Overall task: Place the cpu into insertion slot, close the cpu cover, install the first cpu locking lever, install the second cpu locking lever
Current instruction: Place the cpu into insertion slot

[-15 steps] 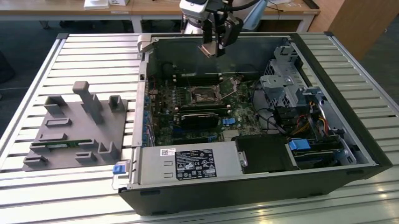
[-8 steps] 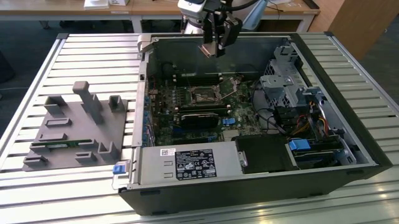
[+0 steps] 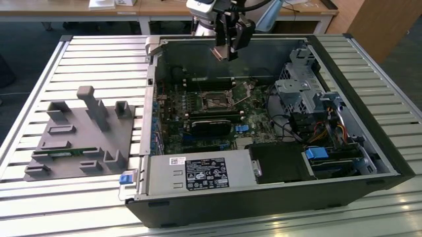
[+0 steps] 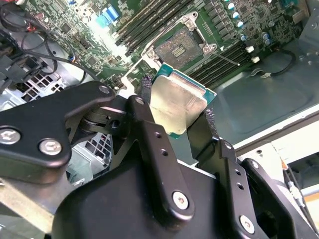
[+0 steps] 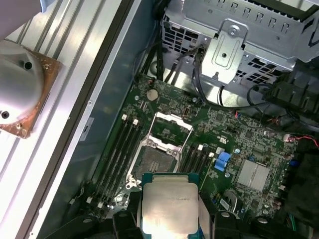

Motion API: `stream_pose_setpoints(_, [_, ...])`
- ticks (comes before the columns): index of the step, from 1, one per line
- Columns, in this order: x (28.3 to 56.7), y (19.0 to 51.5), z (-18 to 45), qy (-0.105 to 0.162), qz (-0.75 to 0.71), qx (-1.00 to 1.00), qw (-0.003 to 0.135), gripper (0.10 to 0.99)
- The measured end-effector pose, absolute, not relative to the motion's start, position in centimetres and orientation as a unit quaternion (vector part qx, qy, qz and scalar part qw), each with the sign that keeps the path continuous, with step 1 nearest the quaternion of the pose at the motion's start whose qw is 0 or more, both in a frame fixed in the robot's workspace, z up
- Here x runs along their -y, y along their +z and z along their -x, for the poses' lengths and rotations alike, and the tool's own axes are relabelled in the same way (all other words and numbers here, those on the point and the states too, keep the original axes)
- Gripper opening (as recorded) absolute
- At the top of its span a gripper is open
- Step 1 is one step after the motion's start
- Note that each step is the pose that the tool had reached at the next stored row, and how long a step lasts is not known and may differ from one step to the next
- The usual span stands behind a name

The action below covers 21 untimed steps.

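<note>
In the upper middle of the exterior view, the hand [image 3: 228,49] clamps the cpu [image 4: 178,105] by its edges above the insertion slot [image 5: 155,160]; any tilt on seating could bend socket pins.

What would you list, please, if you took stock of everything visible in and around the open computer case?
cpu: one, dull grey top, held above the board.
insertion slot: one, dark, in the circuit board, uncovered.
cpu cover: one, silver, apparently raised open beside the slot.
circuit board: one, green, inside the case.
computer case: one, black, open, on the table.
power supply: one, silver, in the case's near corner.
fixture block: one, grey, at the exterior view's left of the case.
slatted table: one, pale grey, under everything.
gripper: one, black, shut on the cpu.
</note>
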<state>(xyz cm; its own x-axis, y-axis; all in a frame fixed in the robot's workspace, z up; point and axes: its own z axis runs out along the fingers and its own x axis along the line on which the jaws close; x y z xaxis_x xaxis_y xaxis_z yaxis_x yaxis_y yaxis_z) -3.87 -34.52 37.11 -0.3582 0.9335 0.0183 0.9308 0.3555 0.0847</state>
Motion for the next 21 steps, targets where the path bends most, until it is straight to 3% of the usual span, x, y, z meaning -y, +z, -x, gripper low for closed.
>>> stream_pose_setpoints(21, [34.50,36.84,3.87,0.038,-0.668,-0.743,0.021,0.541])
